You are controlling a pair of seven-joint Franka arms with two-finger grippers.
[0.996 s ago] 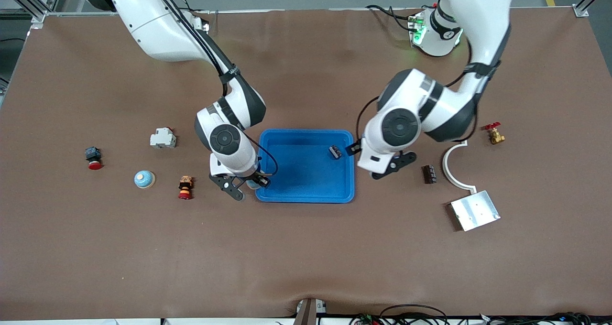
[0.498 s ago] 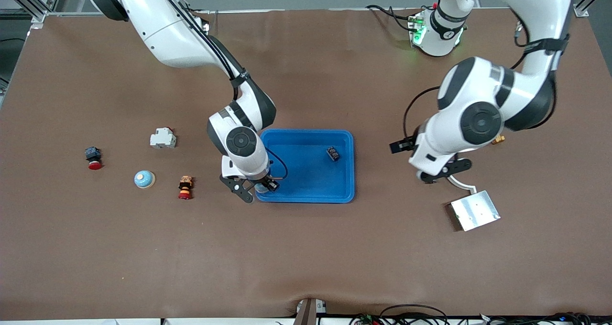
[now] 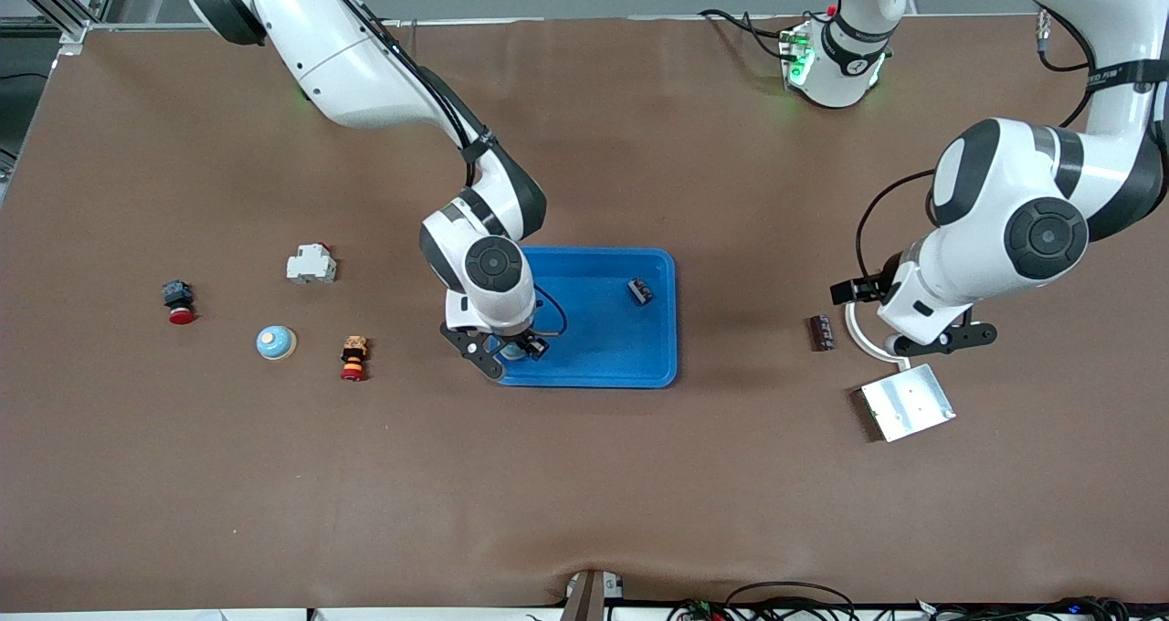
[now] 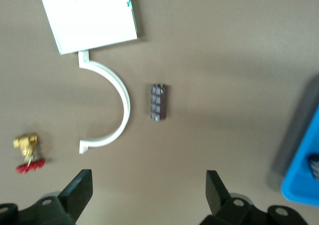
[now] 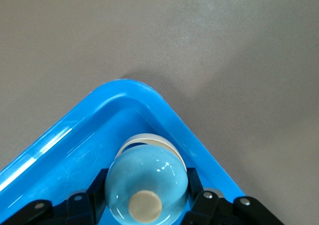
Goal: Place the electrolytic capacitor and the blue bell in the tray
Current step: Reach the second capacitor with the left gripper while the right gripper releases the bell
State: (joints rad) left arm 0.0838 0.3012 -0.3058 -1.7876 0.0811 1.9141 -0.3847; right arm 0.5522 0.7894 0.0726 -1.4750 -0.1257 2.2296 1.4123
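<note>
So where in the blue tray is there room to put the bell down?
The tray is mostly bare: only a small dark part lies near its corner toward the left arm's end. The right gripper holds the blue bell over the corner nearer the camera.

In the tray (image 3: 639,370), the blue bell (image 5: 146,184) is mostly hidden beneath the right gripper (image 3: 513,352); the small dark part (image 3: 640,290) is too small to identify.

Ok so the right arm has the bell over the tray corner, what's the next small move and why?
Probably open the right gripper to release the blue bell. It is shut on the bell just inside the corner of the tray, so letting go should leave it inside. The left gripper hangs open over the table, well clear.
</note>
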